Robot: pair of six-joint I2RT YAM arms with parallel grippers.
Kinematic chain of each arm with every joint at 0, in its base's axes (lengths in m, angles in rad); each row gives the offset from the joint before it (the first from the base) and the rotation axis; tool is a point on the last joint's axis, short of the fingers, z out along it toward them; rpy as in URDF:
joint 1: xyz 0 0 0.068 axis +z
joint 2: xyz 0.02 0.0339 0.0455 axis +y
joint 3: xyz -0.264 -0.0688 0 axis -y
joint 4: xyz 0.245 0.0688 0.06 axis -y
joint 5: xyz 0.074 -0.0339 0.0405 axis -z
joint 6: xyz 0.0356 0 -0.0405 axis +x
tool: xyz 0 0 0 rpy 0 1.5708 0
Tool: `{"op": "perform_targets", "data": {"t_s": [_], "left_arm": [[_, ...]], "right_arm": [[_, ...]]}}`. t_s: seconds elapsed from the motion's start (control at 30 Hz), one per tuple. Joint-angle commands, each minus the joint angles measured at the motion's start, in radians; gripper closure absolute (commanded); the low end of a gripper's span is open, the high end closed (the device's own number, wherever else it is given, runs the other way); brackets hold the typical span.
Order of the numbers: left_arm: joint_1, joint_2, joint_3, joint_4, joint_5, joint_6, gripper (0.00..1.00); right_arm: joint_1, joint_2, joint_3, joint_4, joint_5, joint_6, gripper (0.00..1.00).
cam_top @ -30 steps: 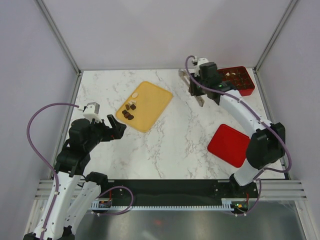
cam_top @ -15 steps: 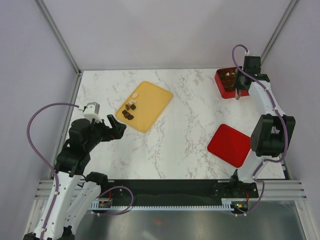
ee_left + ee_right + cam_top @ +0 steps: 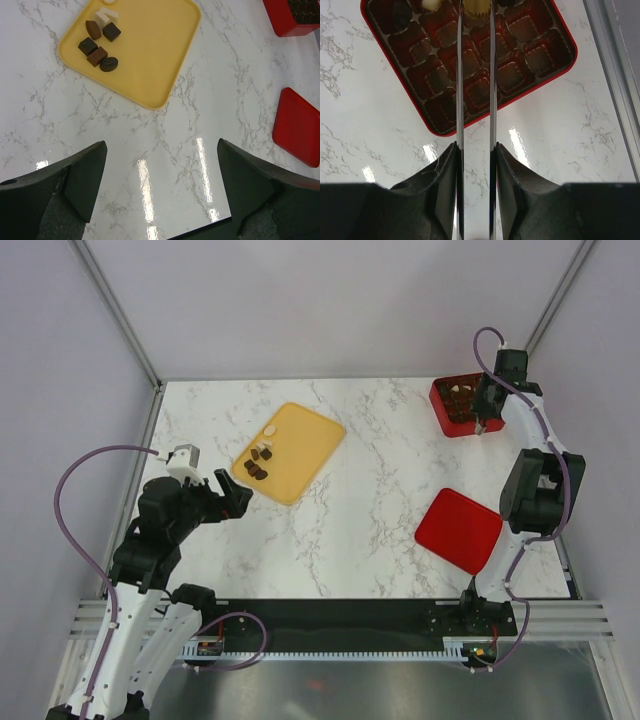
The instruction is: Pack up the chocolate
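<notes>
table (image 3: pixel 370 480): white marbled top on which we find everything below.
yellow tray (image 3: pixel 305 455): set cornerwise, centre-left in the top view.
red box (image 3: pixel 437 405): at the upper right corner of the table. In the right wrist view we see its gridded compartments, with a pale piece (image 3: pixel 431 4) in one at the top edge, left of the fingers.
red lid (image 3: pixel 458 530): flat on the marble at the lower right of the top view, well apart from the red box.
chocolate pieces (image 3: pixel 97 47): we count five brown lumps clustered in the upper-left part of the yellow tray in the left wrist view. White pieces (image 3: pixel 106 15) lie just above them.
left gripper (image 3: pixel 232 492): at the left of the top view, just beside the lower-left corner of the yellow tray. Its jaws are spread wide, and in its wrist view we see only marble between the two fingers.
right gripper (image 3: pixel 481 423): over the red box at the upper right of the top view. Its thin fingers (image 3: pixel 460 75) run close and parallel.
cream piece (image 3: pixel 476 5): we read it as clamped between the right fingertips. It fills their gap at the top edge of the right wrist view, above the box's upper row, and the frame edge cuts it off.
</notes>
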State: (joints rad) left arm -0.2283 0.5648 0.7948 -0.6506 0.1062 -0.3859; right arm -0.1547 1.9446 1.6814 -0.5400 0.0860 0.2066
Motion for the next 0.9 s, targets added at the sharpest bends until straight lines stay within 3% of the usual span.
{"op": "perform_targets", "data": {"t_s": [0.0, 0.5, 0.87], "left_arm": [[0.004, 0.006, -0.008, 0.031, -0.010, 0.012, 0.00], [0.006, 0.007, -0.008, 0.031, -0.011, 0.012, 0.00], [0.006, 0.009, -0.006, 0.029, -0.011, 0.013, 0.00]], "right_arm": [[-0.005, 0.017, 0.072, 0.018, -0.005, 0.005, 0.60], [-0.019, 0.114, 0.127, 0.014, -0.020, -0.003, 0.54], [-0.019, 0.099, 0.143, 0.012, -0.023, -0.012, 0.50]]}}
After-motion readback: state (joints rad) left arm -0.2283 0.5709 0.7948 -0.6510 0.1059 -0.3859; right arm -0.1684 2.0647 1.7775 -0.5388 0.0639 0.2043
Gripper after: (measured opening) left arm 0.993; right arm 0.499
